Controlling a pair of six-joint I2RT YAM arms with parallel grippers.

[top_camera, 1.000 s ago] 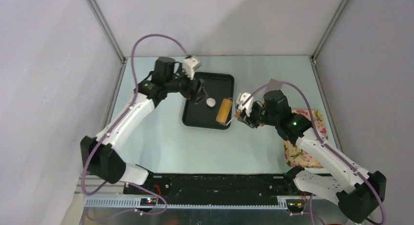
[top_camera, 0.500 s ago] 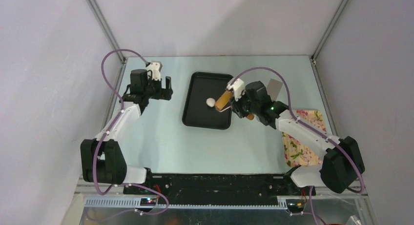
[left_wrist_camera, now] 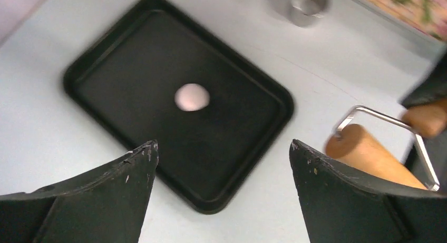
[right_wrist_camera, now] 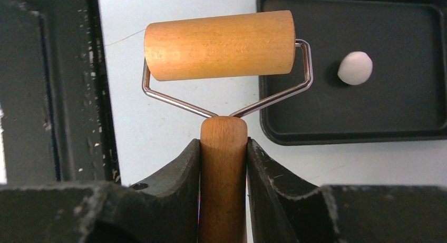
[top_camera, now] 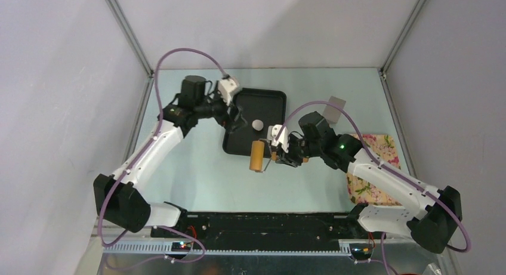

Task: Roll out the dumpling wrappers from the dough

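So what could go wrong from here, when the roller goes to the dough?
1. The roller, held at its handle by the right tool, is beside the black tray, not over it; it may catch the raised rim and shift the tray.
2. The dough is a small loose ball; the roller may push it along instead of flattening it.
3. The open left tool hovers by the tray, close to the dough; the arms might collide.

No legible text, labels, brand marks, numbers or signs found on any surface in view.
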